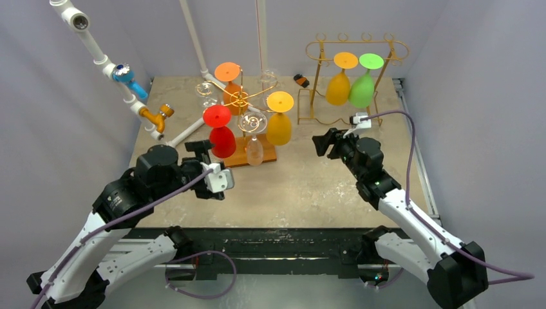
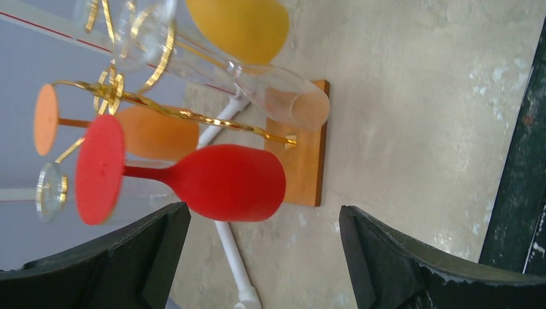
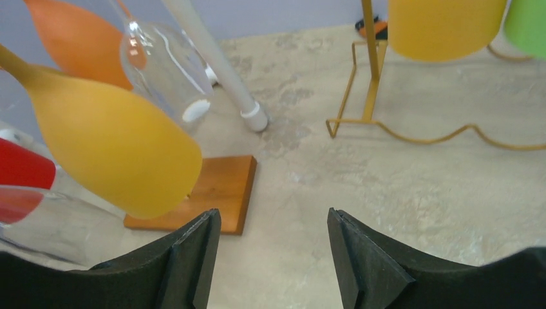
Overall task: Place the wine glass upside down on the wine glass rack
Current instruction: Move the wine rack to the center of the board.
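My left claw [image 2: 263, 217] gapes empty before the matte red wine glass [image 2: 225, 182], which hangs bowl-down from the curly gold wire rack [image 2: 161, 109]. My right claw [image 3: 273, 220] is spread empty too.

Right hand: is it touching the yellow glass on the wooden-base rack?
Apart. The top view shows a strip of table between the open right hand and the yellow glass.

glasses [image 1: 223, 140] hang on centre rack [image 1: 235, 159] | second rack [image 1: 318, 67] right | pipes [image 1: 96, 51] left-rear
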You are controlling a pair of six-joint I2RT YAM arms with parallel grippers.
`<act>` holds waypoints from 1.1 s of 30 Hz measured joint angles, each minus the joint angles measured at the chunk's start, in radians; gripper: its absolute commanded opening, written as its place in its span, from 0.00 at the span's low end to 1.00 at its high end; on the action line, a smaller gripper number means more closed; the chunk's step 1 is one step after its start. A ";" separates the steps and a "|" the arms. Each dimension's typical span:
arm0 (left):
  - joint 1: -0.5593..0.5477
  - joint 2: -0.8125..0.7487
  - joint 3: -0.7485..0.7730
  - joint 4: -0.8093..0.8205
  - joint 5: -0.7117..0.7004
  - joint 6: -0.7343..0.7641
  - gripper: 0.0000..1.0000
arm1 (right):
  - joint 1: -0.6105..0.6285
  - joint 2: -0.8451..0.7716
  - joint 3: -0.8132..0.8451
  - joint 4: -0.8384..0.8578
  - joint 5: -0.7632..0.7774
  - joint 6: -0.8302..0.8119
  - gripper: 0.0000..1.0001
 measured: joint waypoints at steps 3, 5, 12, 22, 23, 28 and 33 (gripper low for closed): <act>0.000 -0.053 -0.116 -0.011 -0.037 0.046 0.90 | 0.023 0.035 -0.031 0.006 0.000 0.042 0.68; 0.000 -0.064 -0.192 -0.011 -0.056 0.060 0.89 | 0.038 0.057 -0.045 0.014 -0.002 0.063 0.68; 0.000 -0.135 -0.435 0.060 -0.137 0.064 0.82 | 0.056 0.130 -0.066 0.052 -0.010 0.122 0.66; 0.012 -0.181 -0.786 0.286 -0.291 0.139 0.77 | 0.061 0.182 -0.085 0.128 -0.029 0.177 0.62; 0.024 -0.156 -0.801 0.303 -0.297 0.146 0.78 | 0.061 0.182 -0.088 0.132 -0.029 0.179 0.63; 0.163 0.029 -0.795 0.377 -0.301 0.154 0.79 | 0.063 0.175 -0.102 0.137 -0.029 0.183 0.65; 0.330 0.155 -0.752 0.417 -0.252 0.151 0.80 | 0.063 0.146 -0.116 0.137 -0.028 0.183 0.68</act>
